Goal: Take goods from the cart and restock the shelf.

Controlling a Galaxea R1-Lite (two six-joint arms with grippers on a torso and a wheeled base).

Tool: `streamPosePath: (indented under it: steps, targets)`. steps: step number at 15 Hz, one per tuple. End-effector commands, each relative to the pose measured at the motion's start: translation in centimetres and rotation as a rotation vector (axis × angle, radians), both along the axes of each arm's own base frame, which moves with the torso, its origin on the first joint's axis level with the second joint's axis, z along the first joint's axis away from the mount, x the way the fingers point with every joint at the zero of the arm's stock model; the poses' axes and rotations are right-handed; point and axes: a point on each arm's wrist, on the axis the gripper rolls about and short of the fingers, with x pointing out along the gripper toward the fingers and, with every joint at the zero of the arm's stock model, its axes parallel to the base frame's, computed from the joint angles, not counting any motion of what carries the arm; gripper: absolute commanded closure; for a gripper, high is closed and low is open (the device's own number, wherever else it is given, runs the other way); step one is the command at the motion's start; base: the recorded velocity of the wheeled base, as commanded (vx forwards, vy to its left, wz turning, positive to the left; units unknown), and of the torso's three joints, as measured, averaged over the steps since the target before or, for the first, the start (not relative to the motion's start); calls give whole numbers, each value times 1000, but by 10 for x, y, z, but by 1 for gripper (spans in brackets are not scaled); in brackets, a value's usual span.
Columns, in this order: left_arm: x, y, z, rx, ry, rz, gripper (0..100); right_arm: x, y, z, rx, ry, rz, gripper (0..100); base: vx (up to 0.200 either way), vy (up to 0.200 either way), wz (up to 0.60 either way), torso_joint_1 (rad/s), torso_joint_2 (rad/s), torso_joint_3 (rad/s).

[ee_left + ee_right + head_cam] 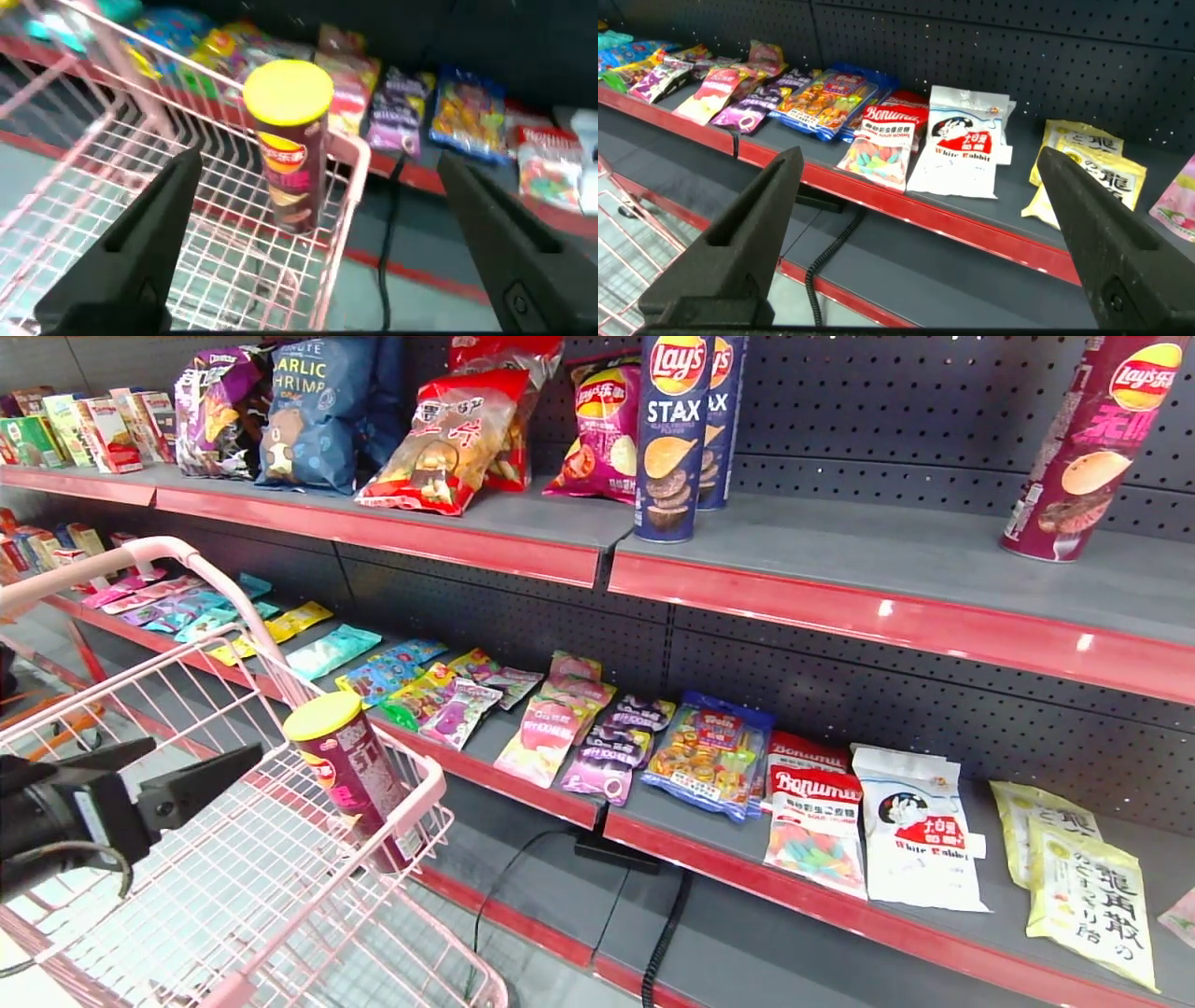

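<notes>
Standing upright in a corner of the cart (422, 782), the can (350, 761) is faced by the released left hand (207, 749), the nearer one; the right hand (920, 154), likewise released, is held outside the cart.

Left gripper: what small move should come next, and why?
Probably ease the left gripper forward and down around the yellow-lidded can. It is open and empty, short of the can, which stands upright in the cart corner nearest the shelf.

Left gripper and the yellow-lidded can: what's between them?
Nothing. The head view shows a bare gap from the left gripper to the can, above the cart's wire mesh.
</notes>
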Motion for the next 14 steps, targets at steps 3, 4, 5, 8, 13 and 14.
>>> streamPosePath:
  steps: [3,4,5,8,13,14]
  targets:
    - [43,15,-32,15,123,-32,0,0,0,0,1,1,0,0,0,0,0,0,0,0]
    - [43,14,-33,12,127,-44,0,0,0,0,1,1,0,0,0,0,0,0,0,0]
    - [44,14,-37,2,142,-69,0,0,0,0,1,1,0,0,0,0,0,0,0,0]
    - [54,19,-51,-18,200,-70,0,0,0,0,1,1,0,0,0,0,0,0,0,0]
    - [71,21,-60,-31,184,-110,0,0,0,0,1,1,0,0,0,0,0,0,0,0]
    - [75,21,-63,-23,187,-123,0,0,0,0,1,1,0,0,0,0,0,0,0,0]
